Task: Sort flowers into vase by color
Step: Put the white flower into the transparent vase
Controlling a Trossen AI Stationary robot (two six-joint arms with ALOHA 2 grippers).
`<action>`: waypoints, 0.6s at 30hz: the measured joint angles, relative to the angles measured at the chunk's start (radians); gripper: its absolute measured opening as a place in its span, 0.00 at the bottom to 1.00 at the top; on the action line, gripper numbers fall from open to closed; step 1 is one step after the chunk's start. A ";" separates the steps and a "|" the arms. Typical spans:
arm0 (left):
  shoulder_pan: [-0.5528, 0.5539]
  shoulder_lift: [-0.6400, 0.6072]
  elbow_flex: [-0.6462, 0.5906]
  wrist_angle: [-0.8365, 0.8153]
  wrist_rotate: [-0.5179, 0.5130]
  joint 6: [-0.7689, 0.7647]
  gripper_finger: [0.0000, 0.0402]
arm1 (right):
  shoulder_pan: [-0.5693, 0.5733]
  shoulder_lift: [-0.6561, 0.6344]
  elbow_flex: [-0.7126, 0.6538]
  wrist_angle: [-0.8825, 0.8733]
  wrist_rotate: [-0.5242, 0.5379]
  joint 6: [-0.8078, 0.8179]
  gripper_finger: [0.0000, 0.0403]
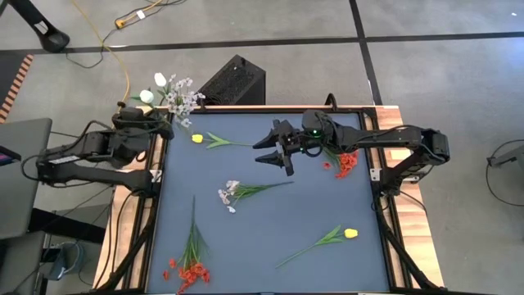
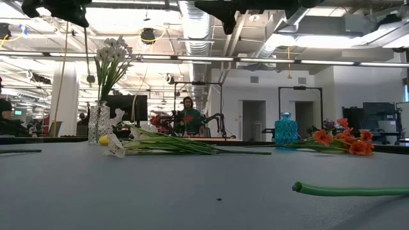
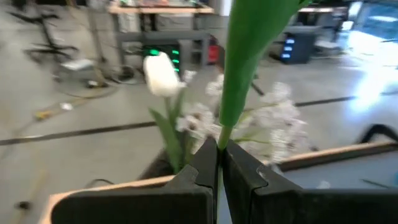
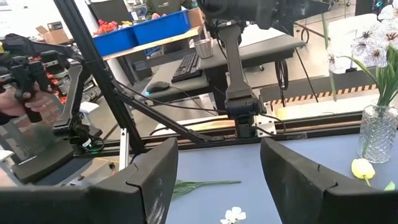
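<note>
**A:** Top-down first. Left gripper (image 1: 155, 124) moving at the far-left corner of the dark blue table mat (image 1: 270, 238), right by the clear glass vase (image 1: 173, 112) stuffed with white blooms. Right gripper (image 1: 278, 147) hanging over the far middle of the mat, fingers spread wide, nothing in them.

**B:** And the loose flowers?

**A:** Scattered all over. Yellow tulip on a green stem (image 1: 197, 138) near the vase, small white flower spray (image 1: 228, 195) mid-mat, red-orange bunch (image 1: 344, 162) under the right arm, second yellow tulip (image 1: 350, 233) near right, another red-orange bunch (image 1: 190, 273) near left.

**B:** Table-level view?

**A:** Vase (image 2: 99, 121) upright on the left, white blooms sticking up out of it. White spray (image 2: 118, 145) lying flat, orange blooms (image 2: 348, 142) off to the right, one bare green stem (image 2: 351, 189) up close.

**B:** Left wrist?

**A:** Dark fingers (image 3: 202, 165) pinched nearly together on a broad green stem (image 3: 245, 56), white tulip (image 3: 161, 74) and pale blossoms just behind.

**B:** Right wrist?

**A:** Wide open, empty. Vase (image 4: 377, 132) and yellow tulip (image 4: 362, 168) off to one side, white spray (image 4: 235, 215) below between the fingers.
</note>
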 joint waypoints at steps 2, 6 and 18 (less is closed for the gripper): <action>0.027 0.012 -0.009 0.003 -0.018 0.003 0.00 | 0.000 0.000 0.000 0.000 0.000 0.000 0.63; 0.082 0.032 -0.035 0.011 -0.045 0.001 0.00 | 0.000 0.000 0.000 -0.002 0.001 0.000 0.63; 0.297 0.023 -0.088 0.366 0.135 0.336 0.00 | 0.000 0.000 0.000 -0.008 0.001 0.000 0.63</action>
